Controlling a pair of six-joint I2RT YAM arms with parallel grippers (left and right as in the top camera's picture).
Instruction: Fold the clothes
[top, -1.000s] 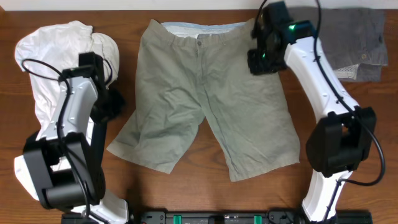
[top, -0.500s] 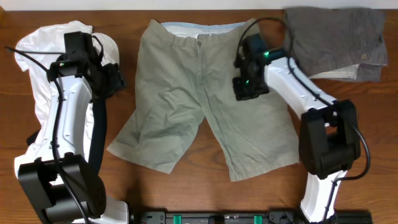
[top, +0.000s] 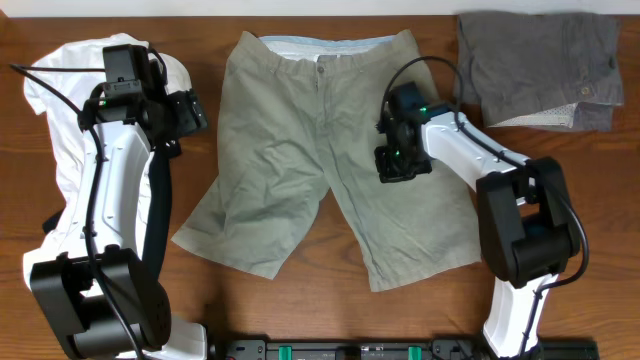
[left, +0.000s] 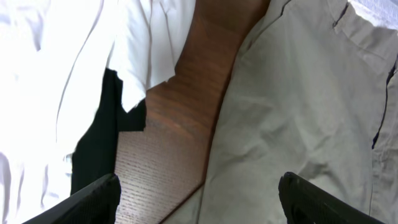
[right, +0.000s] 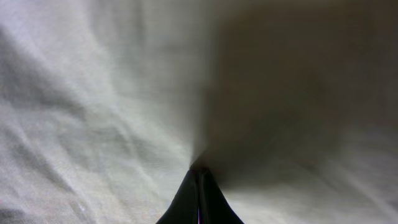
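Khaki shorts (top: 300, 150) lay flat. Right gripper (top: 399, 166), fingers together, pressed into one leg, likely pinning it; left gripper (top: 191, 112), fingers apart, hovered at their side edge, ready to grasp

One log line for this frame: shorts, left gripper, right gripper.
shorts: flat, unfolded | left gripper: open, at shorts' edge, holding nothing | right gripper: shut, pressing on shorts
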